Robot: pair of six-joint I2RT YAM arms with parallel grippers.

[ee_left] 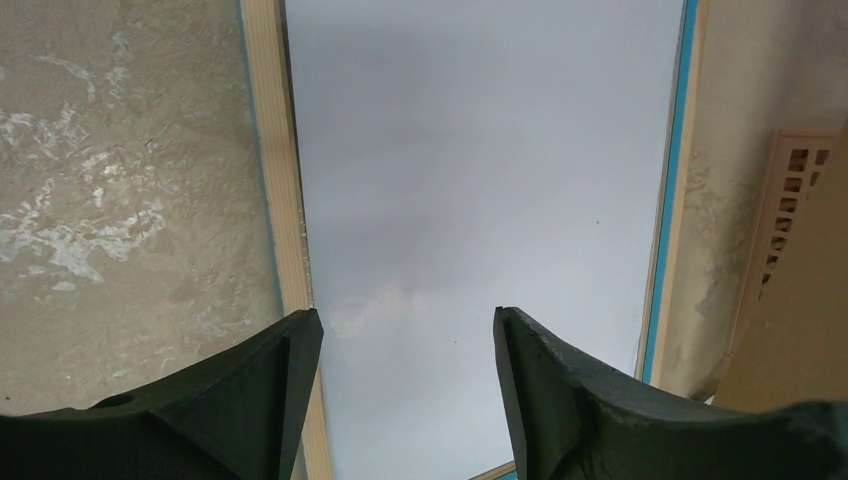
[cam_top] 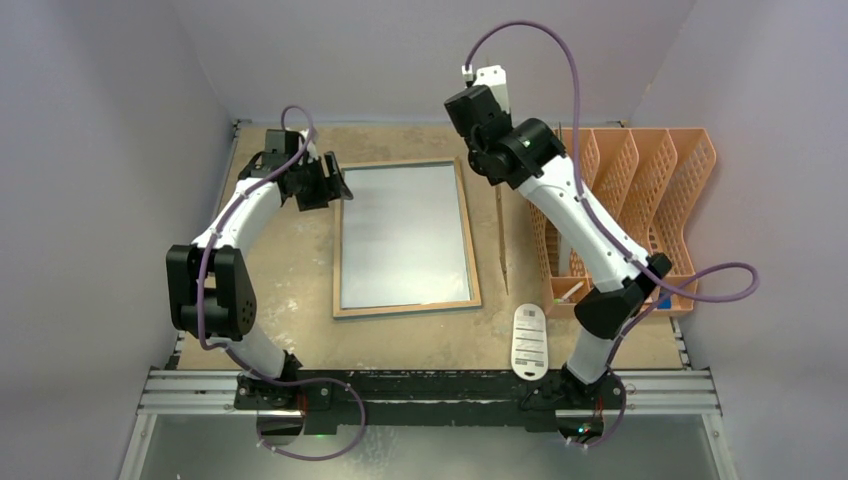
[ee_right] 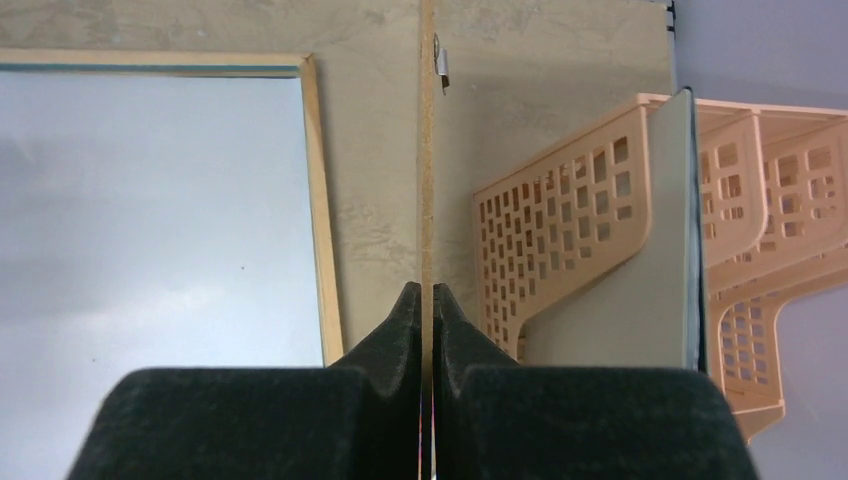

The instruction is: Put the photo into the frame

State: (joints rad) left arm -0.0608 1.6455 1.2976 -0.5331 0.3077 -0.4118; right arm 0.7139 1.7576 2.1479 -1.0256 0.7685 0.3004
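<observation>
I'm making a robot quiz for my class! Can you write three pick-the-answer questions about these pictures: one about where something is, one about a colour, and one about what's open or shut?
1. Where is the frame?
A) flat on the table
B) leaning against the wall
C) lifted in the air

2. What colour is the slotted rack?
A) green
B) orange
C) black

3. The right end effector is:
A) wide open
B) holding a cup
C) shut on a thin board

Answers:
1 A, its border lies flat there.
2 B, its slotted walls are orange.
3 C, the fingers pinch the board's edge.
</observation>
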